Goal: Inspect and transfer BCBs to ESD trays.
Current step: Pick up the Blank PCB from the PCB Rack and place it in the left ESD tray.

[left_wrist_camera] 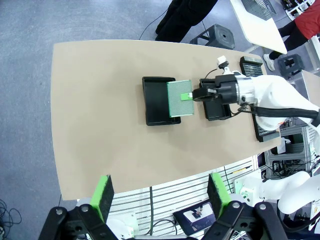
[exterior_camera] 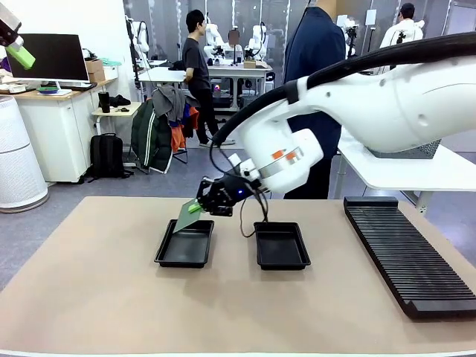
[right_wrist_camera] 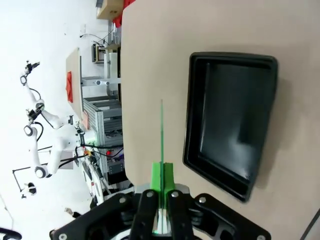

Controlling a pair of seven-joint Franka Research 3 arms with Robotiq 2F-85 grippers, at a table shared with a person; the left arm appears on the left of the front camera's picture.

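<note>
Right gripper [exterior_camera: 196,207]: pressed together on one edge of a circuit board [exterior_camera: 186,216]; the arm reaches across the middle of the table [exterior_camera: 97,297].
Circuit board: green, held at a slant above the left tray [exterior_camera: 186,262], its free edge lowest and near that tray's far rim. Whether it touches the tray cannot be told.
Left tray: black, shallow, nothing lying on its floor.
Right tray [exterior_camera: 282,262]: just beside the left one, apart from it, floor bare.
Left gripper [left_wrist_camera: 160,192]: fingers spread wide, holding nothing, raised high over the table.
Rack [exterior_camera: 405,253]: long, black, ribbed, on the table's right side.
Person [exterior_camera: 316,44]: stands at the far side in dark clothing.
</note>
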